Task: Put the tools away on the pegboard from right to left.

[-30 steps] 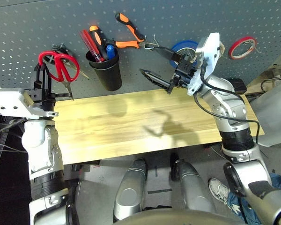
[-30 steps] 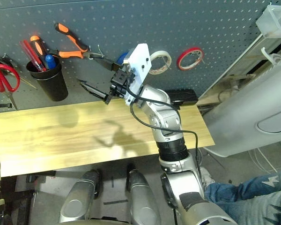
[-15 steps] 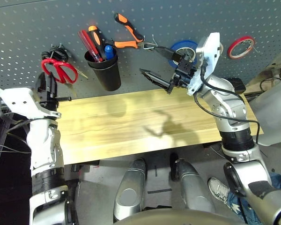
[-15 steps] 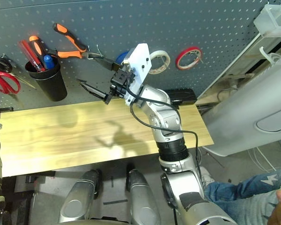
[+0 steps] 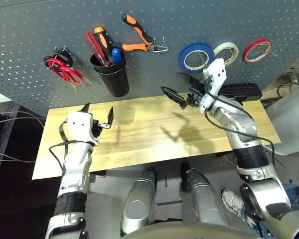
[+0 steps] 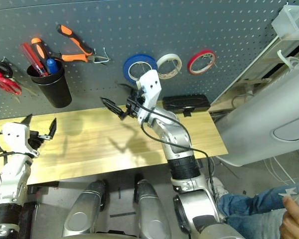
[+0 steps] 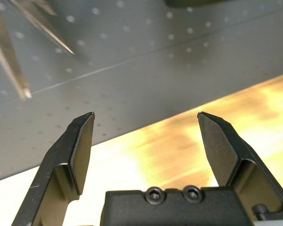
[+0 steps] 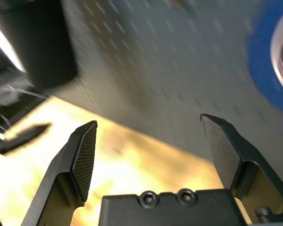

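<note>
We saw all four tools on the pegboard (image 5: 35, 30): scissors (image 5: 64, 68) far left, screwdriver (image 5: 115, 54) in the cup (image 5: 112, 74), pliers (image 5: 137, 35), blue tape (image 5: 195, 56). Over the surface (image 5: 139, 134), left gripper (image 5: 96, 115) and right gripper (image 5: 175, 95) gaped wide, empty.

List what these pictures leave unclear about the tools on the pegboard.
- Blue-handled screwdriver: its shaft is sunk in the black cup, head views.
- Red-handled scissors: how they hang is too small and tangled with dark hardware to tell; the right eye view's edge crops them.
- Blue tape roll: its hook can't be made out; blurred and cropped in the right wrist view.
- Pliers: their tips merge with the wire hook.
</note>
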Robot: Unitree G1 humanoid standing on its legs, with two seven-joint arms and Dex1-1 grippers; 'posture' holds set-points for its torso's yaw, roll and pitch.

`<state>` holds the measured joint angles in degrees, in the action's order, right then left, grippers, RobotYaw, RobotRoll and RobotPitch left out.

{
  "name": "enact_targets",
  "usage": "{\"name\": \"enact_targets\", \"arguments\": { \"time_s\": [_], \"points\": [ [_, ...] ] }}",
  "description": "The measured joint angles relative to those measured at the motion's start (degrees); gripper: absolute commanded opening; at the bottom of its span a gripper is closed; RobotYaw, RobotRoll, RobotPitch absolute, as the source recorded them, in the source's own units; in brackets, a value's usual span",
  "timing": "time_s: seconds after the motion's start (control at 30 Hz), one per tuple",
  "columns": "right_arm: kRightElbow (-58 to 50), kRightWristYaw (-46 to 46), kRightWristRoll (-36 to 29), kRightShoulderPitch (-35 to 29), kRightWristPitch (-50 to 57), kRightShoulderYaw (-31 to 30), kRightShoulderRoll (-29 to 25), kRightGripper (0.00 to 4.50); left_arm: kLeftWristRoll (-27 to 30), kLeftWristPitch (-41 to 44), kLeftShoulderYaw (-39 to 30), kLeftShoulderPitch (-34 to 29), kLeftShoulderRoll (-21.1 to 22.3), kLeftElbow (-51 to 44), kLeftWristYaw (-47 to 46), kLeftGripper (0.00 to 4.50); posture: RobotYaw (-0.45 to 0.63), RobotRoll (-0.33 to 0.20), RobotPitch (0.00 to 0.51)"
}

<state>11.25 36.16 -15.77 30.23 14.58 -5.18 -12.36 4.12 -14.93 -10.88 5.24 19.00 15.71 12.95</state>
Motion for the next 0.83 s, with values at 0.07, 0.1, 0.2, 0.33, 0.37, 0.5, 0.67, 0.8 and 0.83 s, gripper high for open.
{"name": "enact_targets", "arguments": {
  "time_s": [0.07, 0.1, 0.2, 0.33, 0.37, 0.5, 0.67, 0.8, 0.83],
  "points": [
    [3.2, -0.6, 1.5, -0.5, -2.2, 0.1, -0.4, 4.5, 0.0, 0.7, 0.5, 0.1, 0.0, 1.0, 0.2, 4.47, 0.18, 0.0, 0.267],
    [5.0, -1.8, 2.4, -0.5, -2.9, 0.2, -0.3, 4.5, -0.1, 1.0, 0.8, 0.2, 0.0, 1.5, 0.3, 4.47, 0.17, 0.0, 0.267],
    [12.1, -7.8, 4.6, -0.3, -3.5, 2.5, -0.2, 4.5, -0.5, 2.1, 1.0, 1.2, 0.3, 3.3, 0.3, 4.47, 0.17, 0.0, 0.267],
    [21.3, -15.1, 5.1, 1.1, -5.1, 7.9, -0.2, 4.5, -1.5, 3.8, 2.0, 2.6, 0.3, 5.6, 0.3, 4.47, 0.16, 0.0, 0.267],
    [24.0, -16.7, 5.0, 1.9, -5.9, 9.5, -0.2, 4.5, -1.9, 4.2, 2.4, 2.9, 0.1, 6.4, 0.2, 4.47, 0.15, 0.0, 0.267],
    [31.6, -19.7, 4.8, 4.8, -8.7, 13.5, -0.8, 4.5, -2.4, 5.3, 3.0, 4.5, -0.9, 9.3, -1.1, 4.47, 0.15, 0.0, 0.271],
    [39.6, -20.2, 4.7, 7.8, -11.7, 16.2, -3.6, 4.5, -3.2, 6.3, 3.0, 6.3, -2.2, 12.2, -4.9, 4.47, 0.16, 0.0, 0.273],
    [43.7, -19.9, 4.8, 10.2, -13.8, 17.6, -5.2, 4.5, -3.8, 6.9, 3.0, 8.2, -2.1, 13.5, -6.5, 4.47, 0.14, 0.0, 0.265],
    [44.3, -19.9, 4.8, 10.7, -14.4, 17.8, -5.5, 4.5, -3.9, 6.9, 3.1, 8.5, -2.1, 13.7, -6.6, 4.47, 0.14, 0.0, 0.261]
  ]
}}
